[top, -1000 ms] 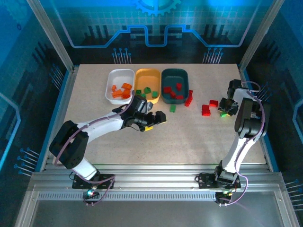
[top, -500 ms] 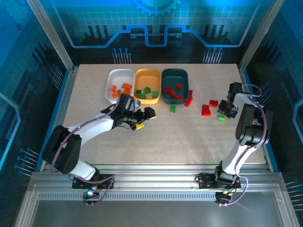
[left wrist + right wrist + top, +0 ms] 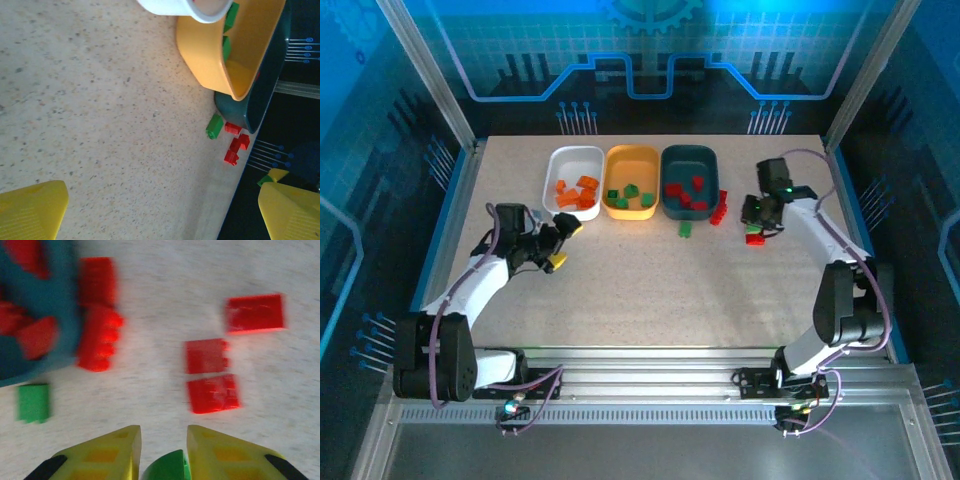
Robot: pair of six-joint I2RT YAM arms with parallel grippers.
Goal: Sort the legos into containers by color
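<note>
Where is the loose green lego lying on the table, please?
Top view: the green lego lies just in front of the dark teal tray, left of the red bricks.

The left arm (image 3: 470, 288) and right arm (image 3: 817, 232) share white links, black rounded joints and looping purplish cables, on black bases at the frame's bottom. The left claw (image 3: 563, 245) and right claw (image 3: 757, 225) are black with yellow wedge-shaped fingertips.
</note>
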